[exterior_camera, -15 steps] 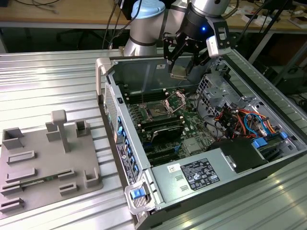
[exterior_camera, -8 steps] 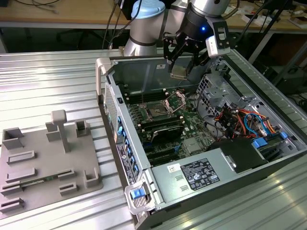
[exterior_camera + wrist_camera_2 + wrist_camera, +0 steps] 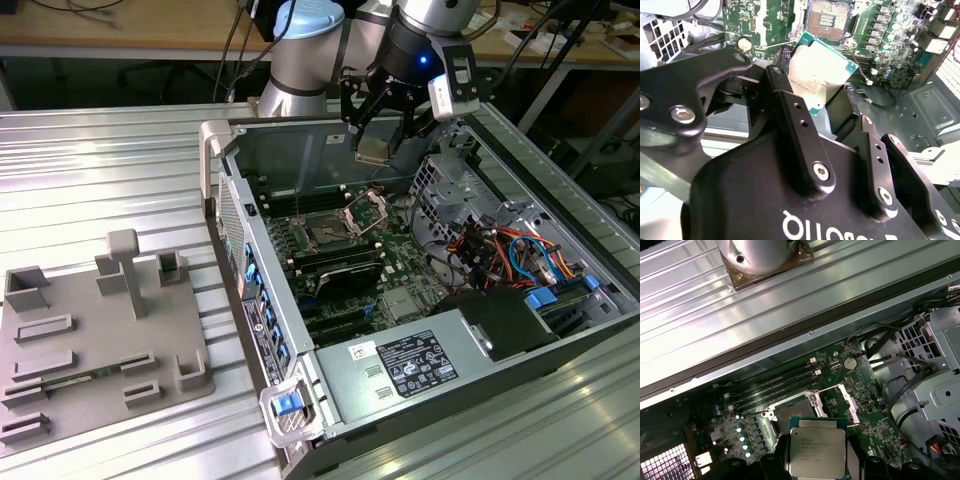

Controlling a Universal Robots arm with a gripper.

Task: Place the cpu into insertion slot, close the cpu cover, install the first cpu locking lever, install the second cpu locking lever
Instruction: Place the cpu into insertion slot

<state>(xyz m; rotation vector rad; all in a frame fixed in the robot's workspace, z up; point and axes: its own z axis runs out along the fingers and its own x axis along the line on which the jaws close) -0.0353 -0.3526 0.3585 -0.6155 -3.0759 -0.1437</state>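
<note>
**CPU held over open socket**

Black, jointed metal fingers (image 3: 790, 110) of the gripper (image 3: 812, 87) clench the cpu (image 3: 817, 65) by two opposite edges. The cpu is a thin, near-square plate with no marked long axis: a matte silvery-tan lid on a green rim. Its broad face looks up at the first wrist view.

In the exterior view it hangs slightly tilted, clear above the green circuit board (image 3: 400, 265) inside the open grey steel case. In the second wrist view, one corner points toward the insertion slot (image 3: 827, 20), a dark square with a thin silver rim. The cpu cover (image 3: 852, 407), a bare silver frame, stands swung open beside the slot. The case sits on a ribbed metal bench (image 3: 100, 160).
</note>
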